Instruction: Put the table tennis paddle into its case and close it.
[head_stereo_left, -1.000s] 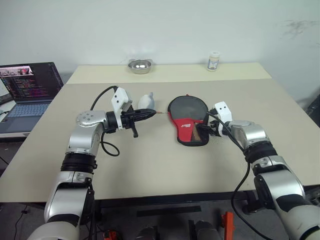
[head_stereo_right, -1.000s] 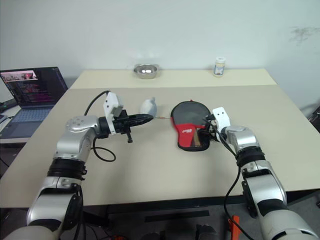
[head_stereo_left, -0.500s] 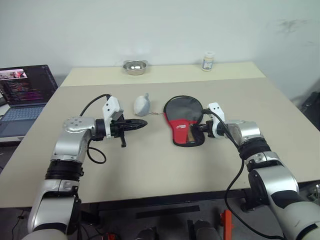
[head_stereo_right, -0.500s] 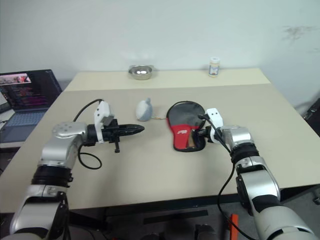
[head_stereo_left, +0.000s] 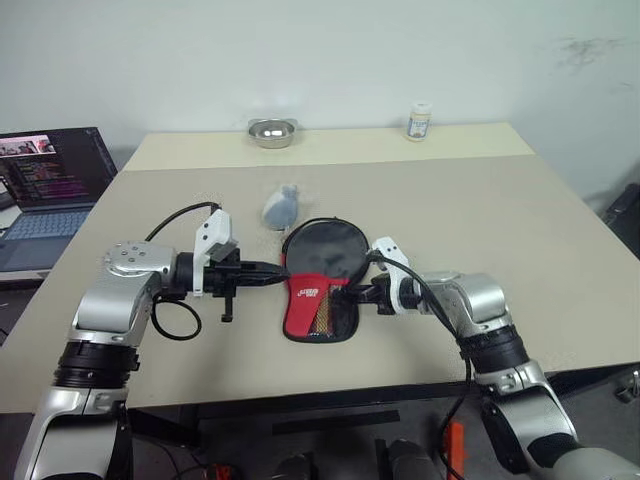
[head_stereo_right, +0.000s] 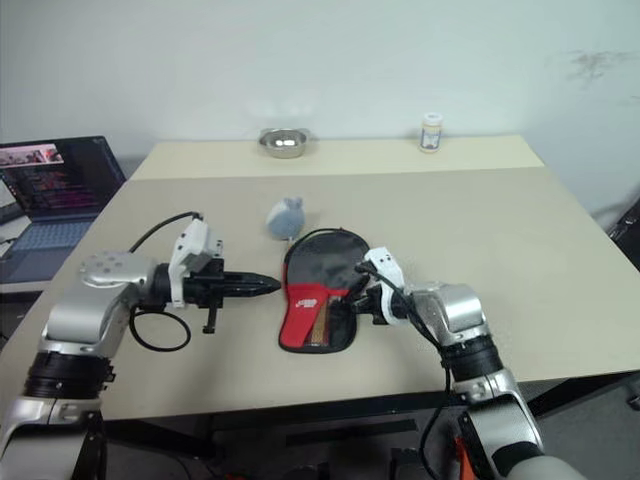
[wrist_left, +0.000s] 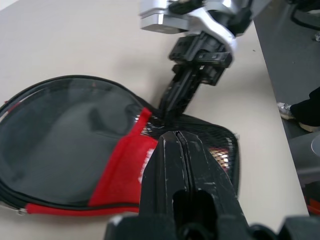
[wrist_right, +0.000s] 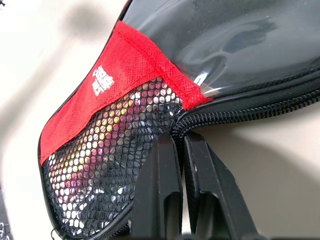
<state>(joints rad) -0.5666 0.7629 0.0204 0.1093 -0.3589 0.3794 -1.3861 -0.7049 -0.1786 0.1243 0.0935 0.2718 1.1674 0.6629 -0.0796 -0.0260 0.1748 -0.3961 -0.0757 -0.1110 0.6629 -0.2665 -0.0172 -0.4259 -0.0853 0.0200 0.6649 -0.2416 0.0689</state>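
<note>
While my jaws flank it, the case (head_stereo_left: 318, 283) lies flat on the table (head_stereo_left: 520, 220).
My left gripper (head_stereo_left: 272, 269), clenched empty, points at its left rim; my right gripper (head_stereo_left: 352, 293) pinches its right zipper edge.

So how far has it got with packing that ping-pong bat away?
The table tennis paddle looks packed already: its striped handle shows through the mesh of the case. In hand: the right gripper is shut on the case's zipper rim near the handle end, while the left gripper, shut, sits at the case's other side. Whether the zipper is closed all the way round can't be told.
</note>
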